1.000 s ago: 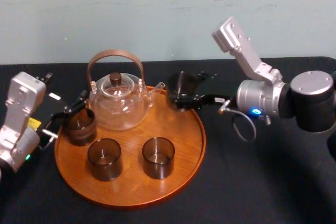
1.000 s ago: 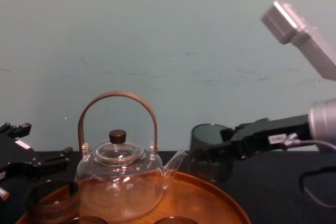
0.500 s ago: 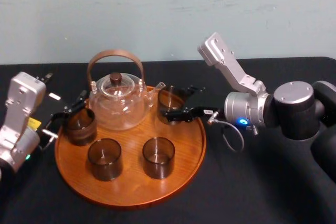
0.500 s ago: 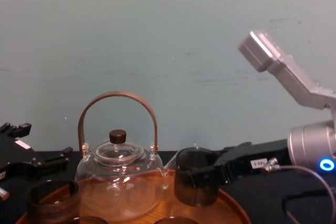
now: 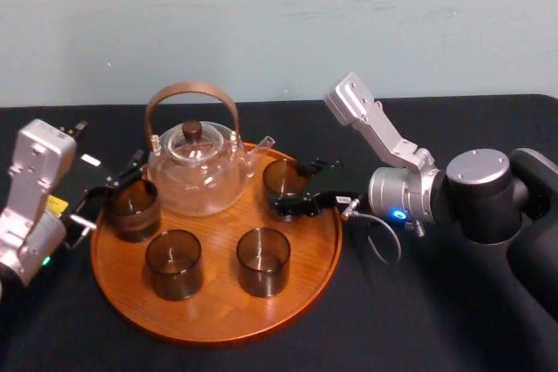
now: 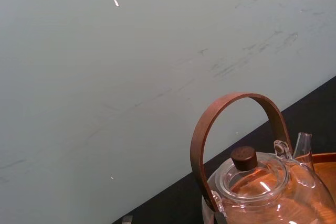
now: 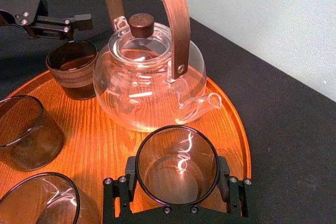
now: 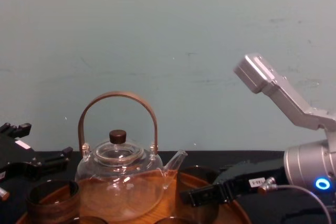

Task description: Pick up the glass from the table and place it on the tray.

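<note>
No legible text on anything

right gripper [image 5: 289,186] grips glass [image 5: 283,177], being lowered onto tray [image 5: 218,315] just beside teapot [image 5: 193,176] spout. left gripper [image 5: 109,193] idle at tray's left edge, jaws apart, over the desk [image 5: 436,302].

Soft, even light from overhead. White glints streak the teapot [image 7: 142,80] and curl inside the glass [image 7: 177,166]. The tray [image 7: 105,135] shines warm and glossy, with faint shadows under the cups. The black surface [image 5: 418,302] swallows light, the pale wall [image 8: 157,35] sits flat, and a blue lamp [image 5: 398,213] glows on the right arm.
</note>
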`<action>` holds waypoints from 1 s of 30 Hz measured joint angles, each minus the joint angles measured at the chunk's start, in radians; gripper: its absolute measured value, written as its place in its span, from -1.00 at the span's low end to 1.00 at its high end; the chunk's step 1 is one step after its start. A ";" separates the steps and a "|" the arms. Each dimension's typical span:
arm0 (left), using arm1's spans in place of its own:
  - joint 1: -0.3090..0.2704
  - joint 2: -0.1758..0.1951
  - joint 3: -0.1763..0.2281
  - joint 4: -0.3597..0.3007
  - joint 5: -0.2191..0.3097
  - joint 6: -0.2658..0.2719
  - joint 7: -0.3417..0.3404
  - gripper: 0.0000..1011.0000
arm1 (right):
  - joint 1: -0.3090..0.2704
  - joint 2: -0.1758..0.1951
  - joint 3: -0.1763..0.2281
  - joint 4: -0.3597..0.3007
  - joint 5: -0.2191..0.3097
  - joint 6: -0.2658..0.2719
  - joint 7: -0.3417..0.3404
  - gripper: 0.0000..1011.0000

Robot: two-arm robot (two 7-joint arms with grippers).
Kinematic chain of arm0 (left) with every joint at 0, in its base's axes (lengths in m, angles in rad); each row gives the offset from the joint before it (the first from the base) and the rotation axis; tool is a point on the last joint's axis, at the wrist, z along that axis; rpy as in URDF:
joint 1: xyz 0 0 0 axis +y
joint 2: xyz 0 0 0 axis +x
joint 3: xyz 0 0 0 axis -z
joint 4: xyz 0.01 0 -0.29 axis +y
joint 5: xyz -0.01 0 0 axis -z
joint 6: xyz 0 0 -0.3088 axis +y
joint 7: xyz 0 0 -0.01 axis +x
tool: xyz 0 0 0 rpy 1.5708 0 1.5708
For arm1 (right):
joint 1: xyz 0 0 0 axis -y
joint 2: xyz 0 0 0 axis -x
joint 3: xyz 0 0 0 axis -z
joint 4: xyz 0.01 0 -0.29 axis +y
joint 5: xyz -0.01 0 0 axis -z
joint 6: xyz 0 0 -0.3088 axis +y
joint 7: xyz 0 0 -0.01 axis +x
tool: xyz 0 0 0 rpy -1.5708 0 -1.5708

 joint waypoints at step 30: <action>0.000 0.000 0.000 0.000 0.000 0.000 0.000 0.98 | -0.009 -0.010 -0.001 0.020 -0.015 0.002 -0.010 0.78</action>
